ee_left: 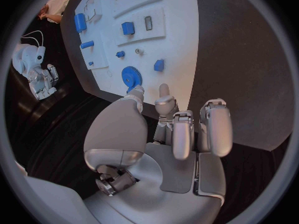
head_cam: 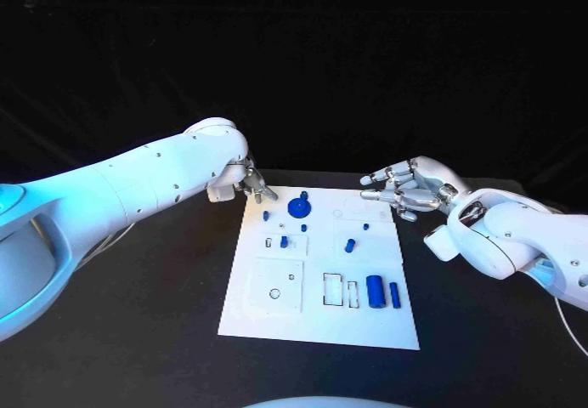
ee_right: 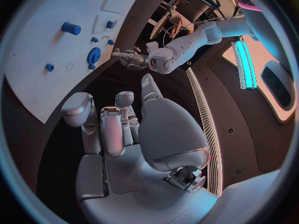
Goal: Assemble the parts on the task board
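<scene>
1. Step in hand, as I judged it: the approach, before any pick. Both hands hovered near the far edge of the board (head_cam: 321,327), and neither one held a part.
2. The left hand (head_cam: 249,182) was at the far left corner of the board, w/ its fingers (ee_left: 182,134) loosely curled over the desk (head_cam: 147,331) and nothing between them. In the left wrist view the fingertips pointed toward the blue gear (ee_left: 131,77), close to it but not touching.
3. The right hand (head_cam: 410,189) was at the far right corner, just above the edge. Its fingers (ee_right: 109,134) were apart and released, grasping nothing.
4. The board was a white plate in the middle of the black desk, long side running away from the robot. It had printed outlines and small holes.
5. The parts were small blue pieces. The gear (head_cam: 298,206) sat near the far edge, approx. in the middle. A short peg (head_cam: 349,246) lay further in, right of center. A thick cylinder (head_cam: 375,286) and a thin bar (head_cam: 394,294) lay side by side near the right edge, beside some empty outlines.
6. Next move, prob.: the left hand lowers on the gear and pinches it. This calls for a careful, small grip, because the gear is flat and low on the board.
</scene>
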Controlling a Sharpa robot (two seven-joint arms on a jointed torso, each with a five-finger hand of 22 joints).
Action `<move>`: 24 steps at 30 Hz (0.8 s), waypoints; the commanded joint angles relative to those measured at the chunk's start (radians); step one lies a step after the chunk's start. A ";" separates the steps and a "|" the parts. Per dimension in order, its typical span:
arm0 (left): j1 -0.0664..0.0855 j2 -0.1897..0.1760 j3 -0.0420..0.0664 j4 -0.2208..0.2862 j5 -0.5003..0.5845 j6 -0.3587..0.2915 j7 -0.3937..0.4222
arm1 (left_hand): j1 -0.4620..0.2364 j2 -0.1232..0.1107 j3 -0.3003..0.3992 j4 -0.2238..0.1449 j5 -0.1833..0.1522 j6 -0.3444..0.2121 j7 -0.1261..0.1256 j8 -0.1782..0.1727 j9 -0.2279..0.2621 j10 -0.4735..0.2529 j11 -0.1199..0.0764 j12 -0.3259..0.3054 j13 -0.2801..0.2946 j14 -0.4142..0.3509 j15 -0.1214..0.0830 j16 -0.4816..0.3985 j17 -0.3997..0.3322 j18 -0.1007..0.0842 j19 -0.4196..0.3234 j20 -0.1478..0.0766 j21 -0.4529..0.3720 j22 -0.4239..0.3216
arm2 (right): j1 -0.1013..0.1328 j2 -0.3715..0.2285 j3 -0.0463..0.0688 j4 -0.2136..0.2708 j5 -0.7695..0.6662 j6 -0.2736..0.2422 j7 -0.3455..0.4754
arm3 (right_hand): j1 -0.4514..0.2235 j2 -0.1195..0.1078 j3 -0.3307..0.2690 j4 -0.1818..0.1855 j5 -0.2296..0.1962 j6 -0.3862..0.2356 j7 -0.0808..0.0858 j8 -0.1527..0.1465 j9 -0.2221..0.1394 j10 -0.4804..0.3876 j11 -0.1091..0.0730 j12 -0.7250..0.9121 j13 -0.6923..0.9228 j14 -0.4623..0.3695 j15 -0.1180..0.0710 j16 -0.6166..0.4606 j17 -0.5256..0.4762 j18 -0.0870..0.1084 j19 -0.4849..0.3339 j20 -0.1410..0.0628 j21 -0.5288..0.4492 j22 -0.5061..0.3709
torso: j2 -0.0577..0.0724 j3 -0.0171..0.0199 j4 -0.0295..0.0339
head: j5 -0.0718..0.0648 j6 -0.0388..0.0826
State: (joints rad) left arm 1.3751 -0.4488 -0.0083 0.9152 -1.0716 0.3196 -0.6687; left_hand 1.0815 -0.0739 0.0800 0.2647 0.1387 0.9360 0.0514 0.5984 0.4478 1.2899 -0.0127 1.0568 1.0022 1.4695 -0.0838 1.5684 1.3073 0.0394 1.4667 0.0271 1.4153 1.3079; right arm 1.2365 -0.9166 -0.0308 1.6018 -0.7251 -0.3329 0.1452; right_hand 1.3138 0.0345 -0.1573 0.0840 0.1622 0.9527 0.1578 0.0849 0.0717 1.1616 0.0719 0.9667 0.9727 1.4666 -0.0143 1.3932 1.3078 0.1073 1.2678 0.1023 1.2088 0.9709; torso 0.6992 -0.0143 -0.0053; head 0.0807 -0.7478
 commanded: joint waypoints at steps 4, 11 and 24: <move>-0.020 0.016 0.000 -0.031 -0.033 0.056 0.054 | 0.015 0.004 -0.009 0.000 0.000 0.008 0.001 0.009 0.004 -0.002 -0.006 0.007 0.005 0.101 0.005 0.002 0.263 0.008 0.022 0.004 -0.002 0.101 | -0.001 0.004 0.000 0.000 -0.006 0.018 0.009 | 0.005 0.006 -0.005 0.000 0.006 -0.009 0.000 0.004 0.000 -0.008 -0.001 -0.006 -0.003 0.039 0.009 -0.006 0.007 0.013 -0.006 -0.002 -0.007 -0.001 | 0.000 0.0015 -0.0020 | 0.005 -0.001; -0.029 0.019 -0.001 -0.039 -0.014 0.076 0.063 | 0.012 0.008 -0.030 0.013 -0.006 0.007 -0.001 0.017 0.012 -0.001 -0.007 0.011 0.007 0.101 0.003 0.002 0.263 0.008 0.023 0.003 -0.001 0.103 | -0.001 0.004 0.000 0.000 -0.006 0.017 0.009 | 0.007 0.006 -0.006 -0.001 0.006 -0.009 0.000 0.004 0.000 -0.009 -0.001 -0.006 -0.004 0.039 0.009 -0.006 0.008 0.013 -0.006 -0.002 -0.007 -0.001 | -0.001 0.0009 0.0001 | 0.003 -0.004; -0.031 0.020 -0.001 -0.039 -0.003 0.087 0.068 | 0.057 0.030 -0.049 0.005 -0.008 0.004 -0.004 0.031 0.028 0.001 -0.010 0.018 0.009 0.101 0.001 0.002 0.263 0.006 0.027 0.000 0.002 0.109 | -0.001 0.004 0.000 0.000 -0.006 0.017 0.010 | 0.007 0.006 -0.006 -0.001 0.006 -0.009 0.000 0.004 0.000 -0.009 -0.001 -0.006 -0.004 0.039 0.009 -0.006 0.008 0.013 -0.006 -0.002 -0.007 -0.001 | 0.000 0.0013 -0.0008 | 0.006 -0.007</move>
State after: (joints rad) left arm 1.3438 -0.4318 -0.0097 0.8756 -1.0847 0.3863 -0.6174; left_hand 1.1311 -0.0401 0.0376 0.2684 0.1339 0.9360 0.0515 0.6258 0.4752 1.2935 -0.0163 1.0728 1.0101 1.4694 -0.0839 1.5684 1.3080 0.0393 1.4667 0.0271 1.4153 1.3077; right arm 1.2365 -0.9135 -0.0308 1.6014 -0.7257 -0.3296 0.1461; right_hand 1.3161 0.0368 -0.1572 0.0841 0.1622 0.9527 0.1578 0.0848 0.0717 1.1607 0.0729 0.9640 0.9705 1.4666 -0.0143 1.3932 1.3075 0.1073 1.2678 0.1022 1.2088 0.9709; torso 0.6987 -0.0131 -0.0057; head 0.0869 -0.7539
